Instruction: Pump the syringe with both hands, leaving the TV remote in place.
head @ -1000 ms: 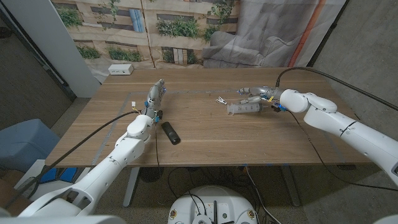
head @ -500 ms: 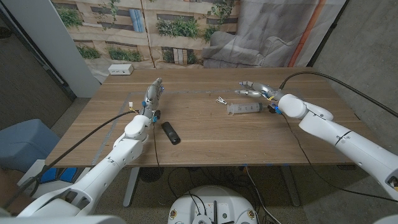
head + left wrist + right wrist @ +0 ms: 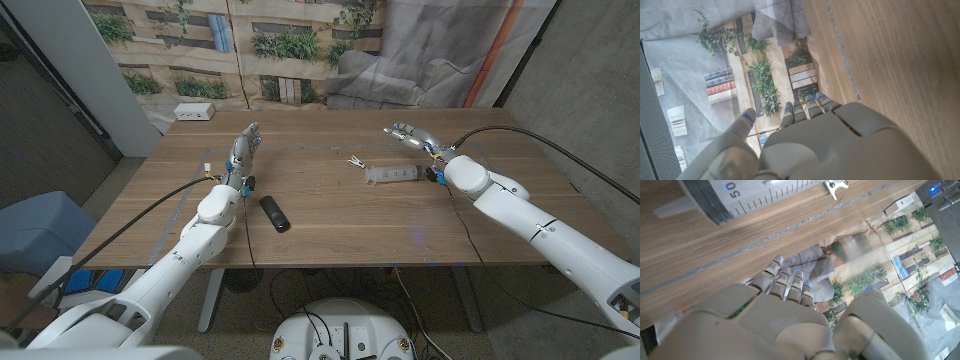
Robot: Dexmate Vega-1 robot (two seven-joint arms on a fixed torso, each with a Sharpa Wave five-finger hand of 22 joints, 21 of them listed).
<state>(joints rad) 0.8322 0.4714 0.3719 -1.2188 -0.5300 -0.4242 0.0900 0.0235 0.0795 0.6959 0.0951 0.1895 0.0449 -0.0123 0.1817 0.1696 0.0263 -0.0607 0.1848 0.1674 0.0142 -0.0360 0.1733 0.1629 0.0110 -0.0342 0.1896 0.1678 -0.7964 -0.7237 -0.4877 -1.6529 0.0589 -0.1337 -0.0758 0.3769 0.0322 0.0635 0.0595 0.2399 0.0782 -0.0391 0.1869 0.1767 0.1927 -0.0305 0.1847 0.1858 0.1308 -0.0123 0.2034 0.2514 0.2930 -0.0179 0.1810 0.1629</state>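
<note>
- Table [image 3: 330, 215]: pale wooden top with fine straight grain, rectangular, with a thin seam or strip of tape running across its far half.
- Syringe [image 3: 395, 174]: a large clear plastic barrel lying on its side right of the table's middle, long axis running left to right. The right wrist view shows it close up [image 3: 760, 195]: translucent wall, printed black scale with the number 50, a dark grey plunger seal inside.
- Just off its left end, towards the far side, lies a small white clip-like piece [image 3: 356, 161]; too small to tell what it is.
- TV remote [image 3: 274, 213]: slim black bar, matte, lying flat left of centre and angled a little. It sits well apart from the syringe.
- Right hand [image 3: 412, 135]: pale grey shell, smooth and rounded, held above the table beyond the syringe's right end, towards the far edge. Fingers stretched out and apart, nothing in them. It is not touching the syringe.
- Left hand [image 3: 243, 150]: same grey casing, fingers straight and close side by side with the thumb set off, gripping nothing. It reaches towards the far side of the table, beyond the remote and apart from it.
- Bare wood lies between the remote and the syringe, and along the middle of the near edge.
- A white box [image 3: 194, 112] sits at the far left corner.
- Behind the far edge hangs a printed backdrop [image 3: 240, 45] of shelves and plants, with grey crumpled sheeting to its right.
</note>
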